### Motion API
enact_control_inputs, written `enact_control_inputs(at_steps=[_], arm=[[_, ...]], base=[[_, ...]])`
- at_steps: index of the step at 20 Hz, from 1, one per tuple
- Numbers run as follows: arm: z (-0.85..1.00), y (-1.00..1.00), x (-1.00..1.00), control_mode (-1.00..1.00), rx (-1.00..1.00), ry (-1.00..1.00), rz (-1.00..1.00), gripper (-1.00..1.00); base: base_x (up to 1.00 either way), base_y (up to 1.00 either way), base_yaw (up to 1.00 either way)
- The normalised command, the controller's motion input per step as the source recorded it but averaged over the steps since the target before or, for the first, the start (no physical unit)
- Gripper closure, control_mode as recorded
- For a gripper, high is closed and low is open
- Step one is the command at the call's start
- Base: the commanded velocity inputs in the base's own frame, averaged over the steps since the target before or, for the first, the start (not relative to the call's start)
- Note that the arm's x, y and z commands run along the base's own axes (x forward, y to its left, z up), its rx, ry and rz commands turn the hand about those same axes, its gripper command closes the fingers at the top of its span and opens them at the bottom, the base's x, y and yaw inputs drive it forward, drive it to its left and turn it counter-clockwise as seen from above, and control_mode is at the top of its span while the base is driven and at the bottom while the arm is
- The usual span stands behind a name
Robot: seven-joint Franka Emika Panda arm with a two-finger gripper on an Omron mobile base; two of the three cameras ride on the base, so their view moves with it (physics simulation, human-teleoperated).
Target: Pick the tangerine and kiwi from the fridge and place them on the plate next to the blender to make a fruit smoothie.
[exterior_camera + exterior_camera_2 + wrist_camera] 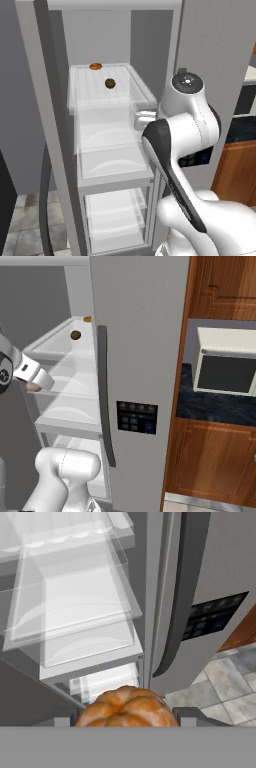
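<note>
My gripper [127,718] is shut on the tangerine [127,707], a lobed orange fruit between the finger tips in the hand view. From the right base the gripper [33,387] hangs in front of the open fridge [140,331] with the tangerine [33,387] at its tip, level with a middle shelf. The kiwi [110,83], dark olive-brown, lies on the top glass shelf [85,92], above and behind the hand; it shows as well as the kiwi [75,335] from the right. The plate and the blender are out of view.
Another small orange-brown fruit [95,66] sits at the back of the top shelf. The shut fridge door with its dark handle [103,396] and control panel [136,417] stands just right of the hand. A microwave [227,363] rests on the dark counter further right.
</note>
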Motion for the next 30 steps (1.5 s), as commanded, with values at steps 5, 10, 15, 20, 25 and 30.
enact_control_inputs(at_steps=[5, 10, 15, 20, 25, 30], arm=[[0.0, 0.0, -0.01, -1.0, 0.0, 0.0, 0.0, 1.0], [-0.05, 0.0, -0.17, 1.0, 0.0, 0.02, 0.0, 1.0], [0.0, 0.0, 0.0, 1.0, 0.0, 0.0, 0.0, 1.0], [0.0, 0.0, 0.0, 1.0, 0.0, 0.0, 0.0, 1.0], [0.0, 0.0, 0.0, 1.0, 0.0, 0.0, 0.0, 1.0], [0.0, 0.0, 0.0, 1.0, 0.0, 0.0, 0.0, 1.0]], base=[[0.0, 0.0, 0.0], [-0.17, 0.0, 0.0], [-0.43, 0.0, -0.06], [-0.4, -0.04, -0.22], [-0.5, -0.14, -0.38], [-0.5, -0.25, -0.5]])
